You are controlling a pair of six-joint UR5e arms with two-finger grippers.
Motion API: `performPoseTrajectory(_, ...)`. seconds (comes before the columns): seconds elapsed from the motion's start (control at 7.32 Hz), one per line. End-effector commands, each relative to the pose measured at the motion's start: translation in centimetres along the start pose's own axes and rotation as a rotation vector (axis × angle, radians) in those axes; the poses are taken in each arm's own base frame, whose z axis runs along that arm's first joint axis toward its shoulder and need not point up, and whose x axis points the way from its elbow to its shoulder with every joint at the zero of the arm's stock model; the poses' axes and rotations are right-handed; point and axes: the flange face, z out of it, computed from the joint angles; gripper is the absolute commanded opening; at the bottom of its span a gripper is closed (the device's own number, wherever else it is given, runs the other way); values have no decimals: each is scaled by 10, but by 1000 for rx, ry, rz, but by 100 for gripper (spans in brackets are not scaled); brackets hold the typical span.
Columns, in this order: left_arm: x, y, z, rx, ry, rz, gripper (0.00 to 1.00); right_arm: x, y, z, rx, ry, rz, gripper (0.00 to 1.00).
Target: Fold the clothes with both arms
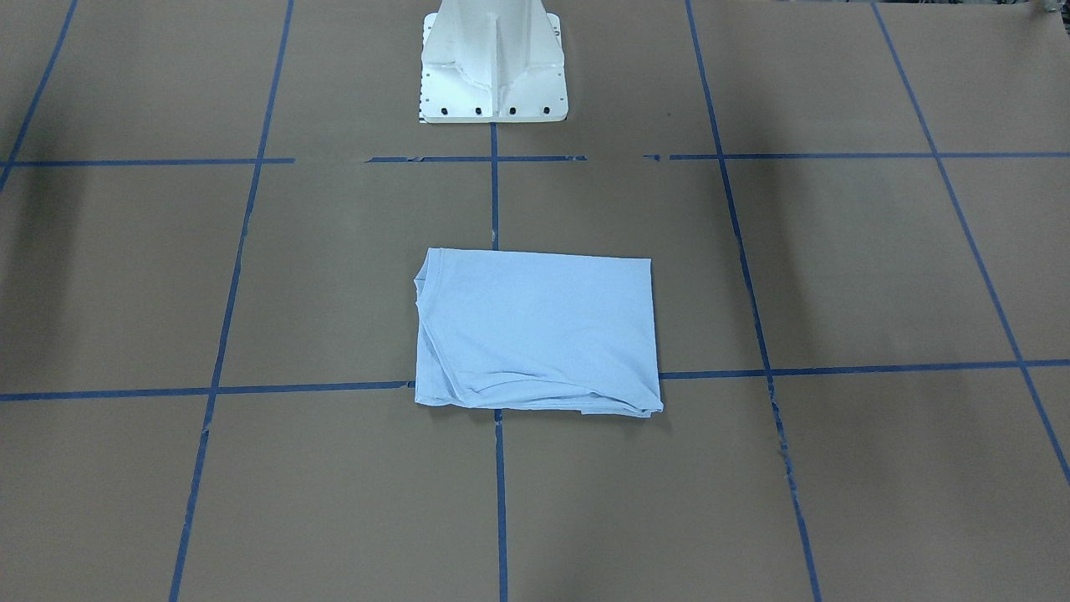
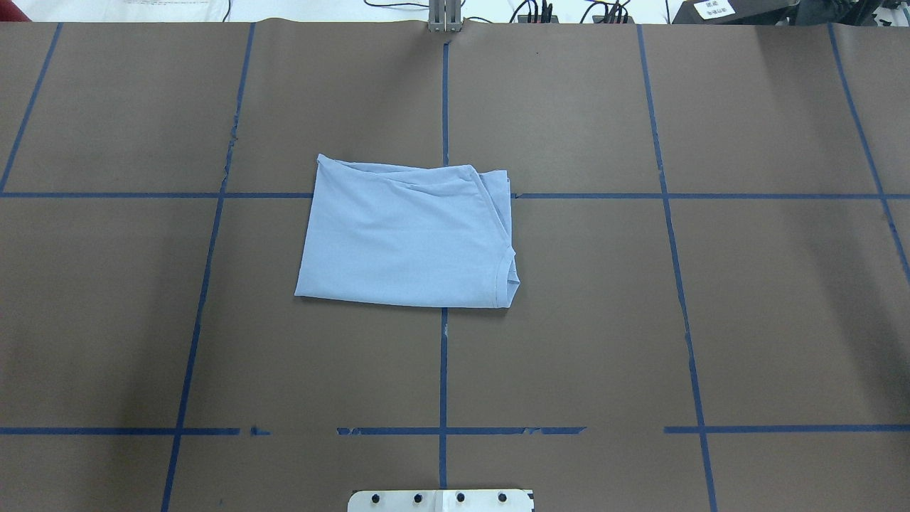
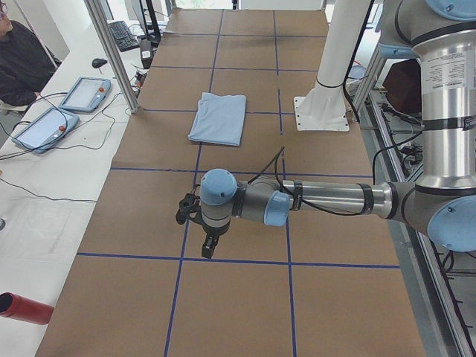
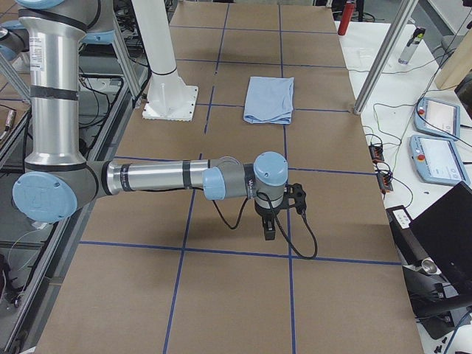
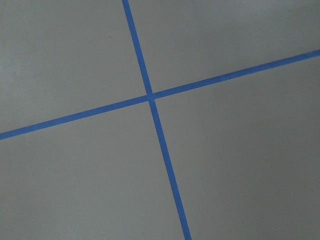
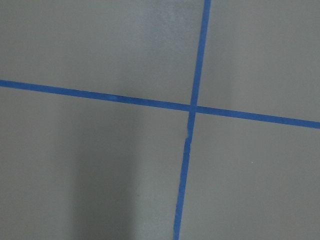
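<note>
The clothes are one light blue T-shirt, folded into a flat rectangle at the table's middle, also seen from above and from both ends. Its neckline shows at one corner; no print is visible. The left gripper hangs well above bare brown paper, far from the shirt toward the table's left end. The right gripper hangs likewise toward the right end. Both show only in the side views, so I cannot tell whether they are open or shut. The wrist views show only paper and blue tape crossings.
The white pedestal base stands behind the shirt. Blue tape lines grid the brown paper. Teach pendants, cables and metal posts line the operators' side. A person sits there. A red cylinder lies near the corner.
</note>
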Motion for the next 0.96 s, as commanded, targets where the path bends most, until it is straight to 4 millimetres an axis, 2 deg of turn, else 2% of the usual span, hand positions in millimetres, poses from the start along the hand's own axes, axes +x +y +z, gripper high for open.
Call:
performPoseTrajectory(0.0, -1, 3, 0, -2, 0, -4, 100, 2, 9, 0, -9, 31, 8, 100)
performPoseTrajectory(0.82, -3, 5, 1, -5, -9, -4, 100, -8, 6, -7, 12, 31, -21, 100)
